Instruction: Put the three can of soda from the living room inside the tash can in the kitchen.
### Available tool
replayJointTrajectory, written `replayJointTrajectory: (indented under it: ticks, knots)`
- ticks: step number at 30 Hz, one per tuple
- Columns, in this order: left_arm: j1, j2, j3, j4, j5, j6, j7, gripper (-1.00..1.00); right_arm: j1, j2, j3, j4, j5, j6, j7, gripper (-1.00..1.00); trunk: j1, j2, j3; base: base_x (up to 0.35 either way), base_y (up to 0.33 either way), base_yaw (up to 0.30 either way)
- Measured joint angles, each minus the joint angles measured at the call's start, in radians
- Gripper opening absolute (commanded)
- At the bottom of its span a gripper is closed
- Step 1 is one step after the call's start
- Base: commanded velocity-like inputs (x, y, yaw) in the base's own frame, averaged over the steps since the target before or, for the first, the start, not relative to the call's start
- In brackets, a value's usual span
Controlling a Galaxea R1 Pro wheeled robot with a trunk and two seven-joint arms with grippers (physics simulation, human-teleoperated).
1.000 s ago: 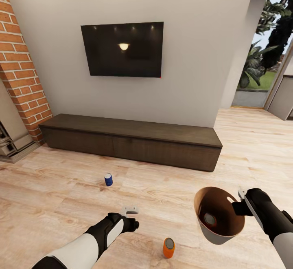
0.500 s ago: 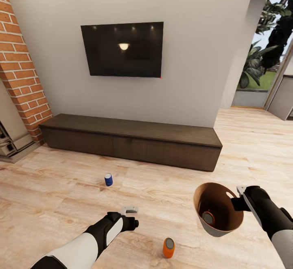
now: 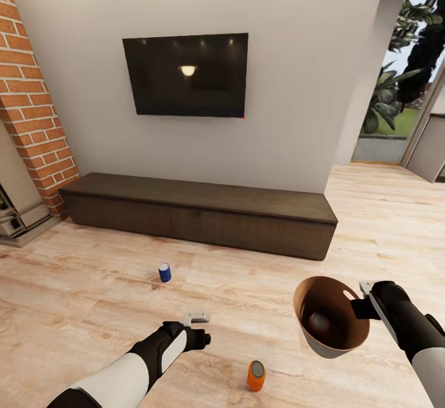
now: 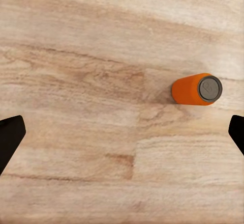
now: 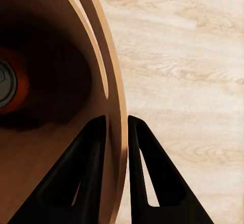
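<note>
Head view: right end effector point(image 3: 360, 306) clamps bin point(image 3: 309, 334); left end effector point(image 3: 199, 319) spread above floor point(image 3: 93, 284).

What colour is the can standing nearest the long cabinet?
Dark blue with a white band, grey top: the soda can, best in the head view.

- A television point(image 3: 186, 74) hangs on the wall above a long low cabinet point(image 3: 199, 212), which stands on the floor point(image 3: 93, 284) against that wall.
- A brick column point(image 3: 31, 111) rises at the cabinet's left end.
- One can point(image 3: 164, 272) stands on the floor in front of the cabinet, left of centre.
- The left gripper point(image 3: 196, 318) hangs nearer the robot than that can.
- A second can point(image 3: 256, 376) stands nearer still, to the gripper's right.
- The bin point(image 3: 330, 324) is held off the floor on the right, tipped, its rim between the fingers of the right gripper point(image 3: 364, 300).
- A third can point(image 3: 319, 319) lies inside the bin.
</note>
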Motion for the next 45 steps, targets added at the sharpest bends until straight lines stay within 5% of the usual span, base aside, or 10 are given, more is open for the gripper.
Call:
replayJointTrajectory:
  ticks: [6, 12, 19, 45]
  knots:
    - [0.0, 0.0, 0.0, 0.0, 0.0, 0.0, 0.0, 1.0, 0.0, 0.0, 0.0, 0.0, -0.001, -0.001, 0.0, -1.0, 0.0, 0.0, 0.0, 0.011, -0.005, -0.039]
    - [0.034, 0.024, 0.003, -0.03, -0.003, -0.003, 0.003, 1.0, 0.039, 0.03, -0.027, 0.005, -0.004, 0.018, -0.002, -1.0, 0.0, 0.0, 0.0, 0.117, -0.074, -0.217]
    - [0.071, 0.029, 0.003, -0.036, -0.004, -0.003, 0.003, 1.0, 0.103, 0.035, -0.036, 0.024, 0.01, 0.034, -0.003, -1.0, 0.0, 0.0, 0.0, 0.152, -0.133, -0.277]
    - [0.072, 0.029, 0.003, -0.043, -0.003, -0.003, 0.003, 1.0, 0.106, 0.038, -0.025, 0.002, 0.004, 0.04, -0.003, -1.0, 0.0, 0.0, 0.0, 0.093, -0.105, -0.205]
